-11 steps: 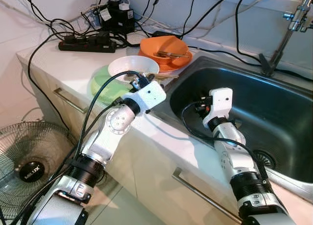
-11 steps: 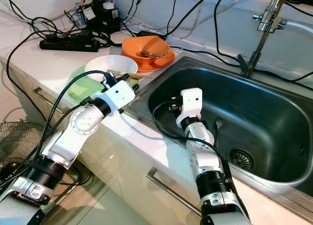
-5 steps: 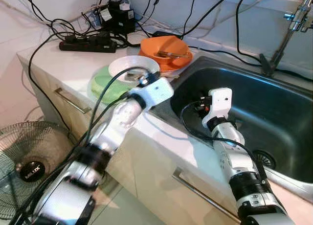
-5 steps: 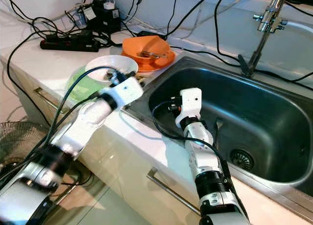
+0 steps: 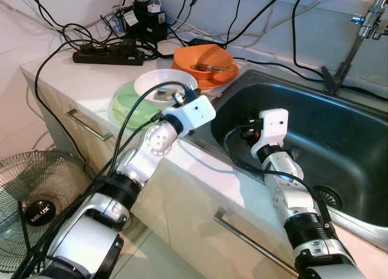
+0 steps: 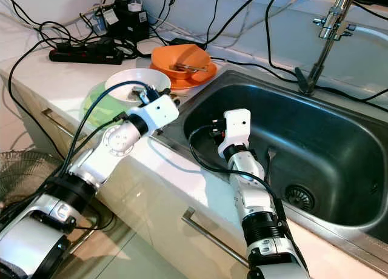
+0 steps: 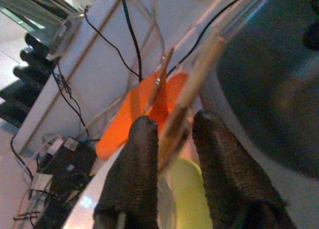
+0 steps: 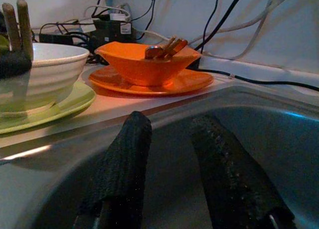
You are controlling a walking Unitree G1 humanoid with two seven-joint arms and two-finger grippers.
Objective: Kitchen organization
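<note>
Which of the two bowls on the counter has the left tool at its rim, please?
The white bowl on the green plate: the left tool is at its rim, pinching chopsticks. The orange bowl on its orange plate sits farther back.

Two black fingers (image 8: 119,169) of the right pincer (image 8: 169,174) reach up from the lower edge, spread apart over the grey sink wall (image 8: 279,139). Beyond the sink rim, on the counter (image 8: 124,102), an orange bowl (image 8: 149,64) sits on an orange plate (image 8: 149,82) at upper centre, holding utensils (image 8: 164,47). At the left, a white bowl (image 8: 47,72) rests on a green plate (image 8: 50,109). Two wooden sticks (image 8: 17,22) stand at the far upper left. Black cables (image 8: 219,20) run along the wall behind.
</note>
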